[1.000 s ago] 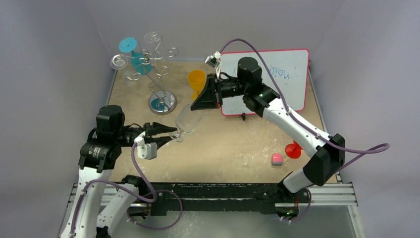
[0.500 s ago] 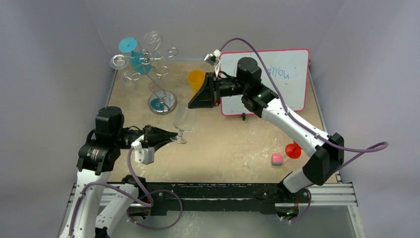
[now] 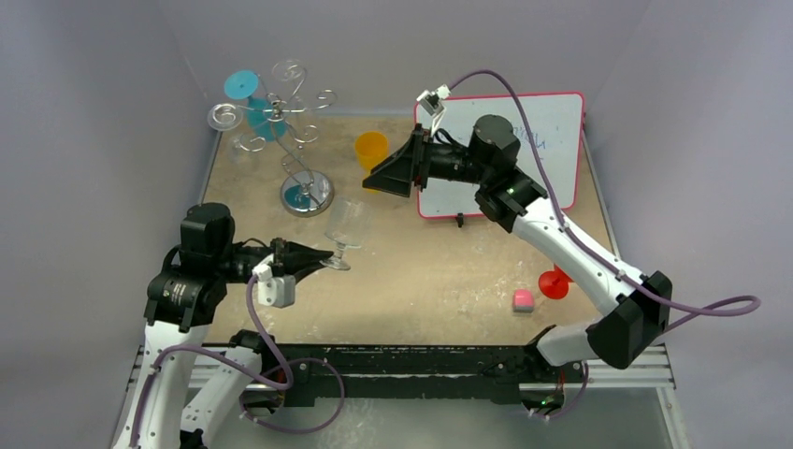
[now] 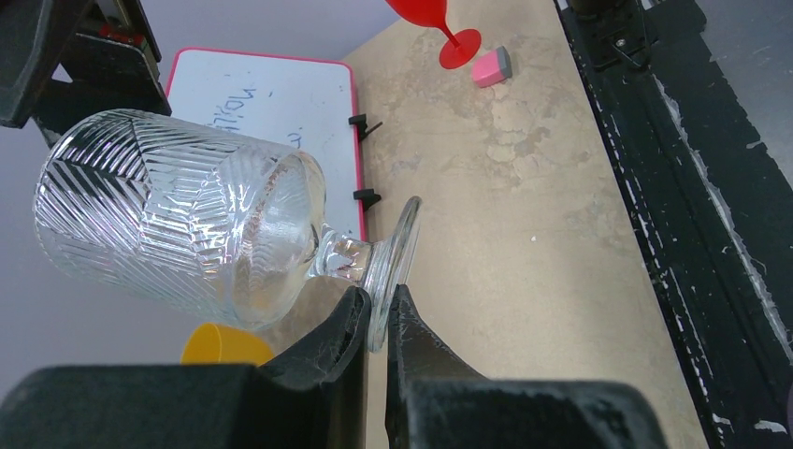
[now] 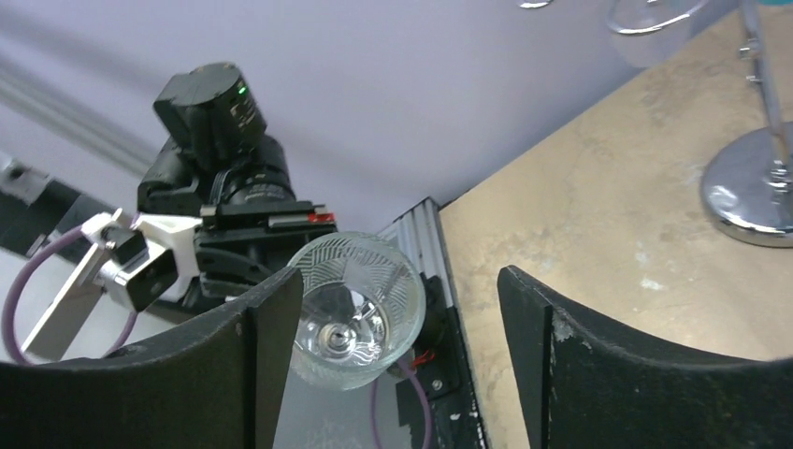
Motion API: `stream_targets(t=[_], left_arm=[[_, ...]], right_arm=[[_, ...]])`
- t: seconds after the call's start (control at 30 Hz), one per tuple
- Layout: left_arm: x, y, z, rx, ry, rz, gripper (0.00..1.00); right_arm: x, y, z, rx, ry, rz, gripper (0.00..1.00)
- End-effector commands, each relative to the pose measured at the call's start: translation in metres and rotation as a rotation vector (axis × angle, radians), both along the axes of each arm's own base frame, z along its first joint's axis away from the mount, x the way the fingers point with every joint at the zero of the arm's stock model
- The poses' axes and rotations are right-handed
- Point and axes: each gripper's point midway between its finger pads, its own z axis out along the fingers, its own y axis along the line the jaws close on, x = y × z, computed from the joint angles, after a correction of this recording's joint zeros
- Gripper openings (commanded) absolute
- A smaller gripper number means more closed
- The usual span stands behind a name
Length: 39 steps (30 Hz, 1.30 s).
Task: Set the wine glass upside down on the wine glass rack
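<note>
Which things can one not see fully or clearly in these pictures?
Whiteboard writing: top view, right arm covers part, rest too faint.
Wine glass rack: right wrist view, top edge cuts off its arms.
Red glass: left wrist view, top edge cuts its bowl.

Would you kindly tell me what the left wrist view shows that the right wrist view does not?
Only the left wrist view shows the left gripper pinching the foot of the wine glass, plus the whiteboard, red glass, pink eraser and orange cup. Only the right wrist view shows the wine glass rack at its shiny base, and the left arm behind the glass. Both show the clear patterned wine glass, held tilted.
</note>
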Motion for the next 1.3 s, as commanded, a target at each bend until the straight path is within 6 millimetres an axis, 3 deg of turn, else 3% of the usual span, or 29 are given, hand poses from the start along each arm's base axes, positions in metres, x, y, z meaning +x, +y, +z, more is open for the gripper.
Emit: stream_targets(t=[0.0, 0.1, 0.33, 0.5, 0.67, 0.9, 1.1, 1.27], left_arm=[[0.001, -0.001, 0.023, -0.033, -0.095, -0.008, 0.00], [0.004, 0.000, 0.025, -0.033, -0.102, 0.012, 0.00], [0.032, 0.006, 0.044, -0.144, -0.004, 0.205, 0.00], [0.060, 0.020, 0.084, -0.412, 0.056, 0.422, 0.00], [0.068, 0.038, 0.121, -0.643, 0.145, 0.546, 0.00], [0.081, 0.088, 0.160, -1.119, 0.422, 0.770, 0.00], [0.098, 0.120, 0.167, -1.319, 0.692, 0.990, 0.00], [0.107, 0.125, 0.154, -1.392, 0.901, 1.093, 0.00]], right_arm=[[0.011, -0.019, 0.030, 0.073, -0.062, -0.134, 0.83], [0.013, -0.025, 0.033, 0.065, -0.080, -0.182, 0.98], [0.015, -0.039, 0.038, 0.050, -0.117, -0.267, 1.00], [0.016, -0.043, 0.039, 0.045, -0.128, -0.294, 1.00], [0.016, -0.046, 0.042, 0.044, -0.134, -0.305, 1.00], [0.021, -0.048, 0.044, 0.036, -0.148, -0.336, 1.00], [0.023, -0.048, 0.039, 0.023, -0.148, -0.342, 1.00], [0.026, -0.049, 0.038, 0.017, -0.151, -0.355, 1.00]])
